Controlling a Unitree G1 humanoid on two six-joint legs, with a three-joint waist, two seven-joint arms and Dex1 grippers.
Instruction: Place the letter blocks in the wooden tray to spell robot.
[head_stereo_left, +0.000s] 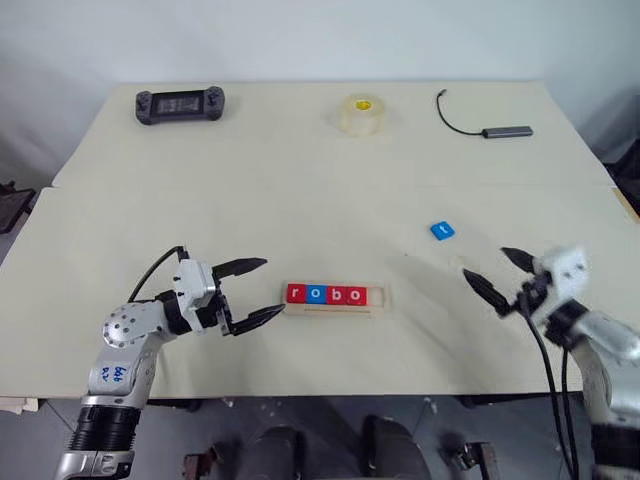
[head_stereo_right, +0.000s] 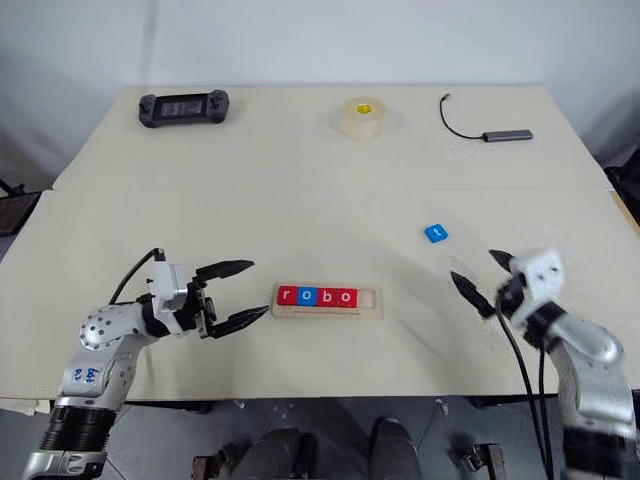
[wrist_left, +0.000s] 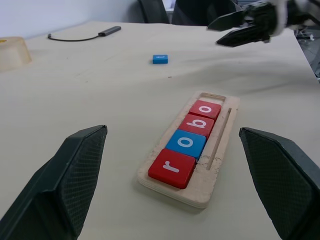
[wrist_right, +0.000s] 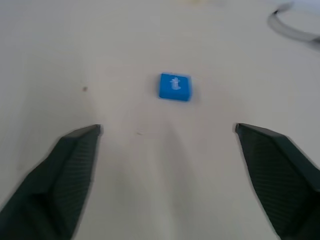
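The wooden tray lies near the table's front edge and holds four letter blocks in a row: red r, blue o, red b, red o; its right end slot is bare. A blue t block lies loose on the table, further back and right of the tray. My left gripper is open just left of the tray, pointing at it. Right of the tray, my right gripper is open, aimed toward the t block, nothing between its fingers.
At the back of the table sit a black handheld console, a roll of clear tape and a grey adapter with a black cable. A seam joins two tabletop halves.
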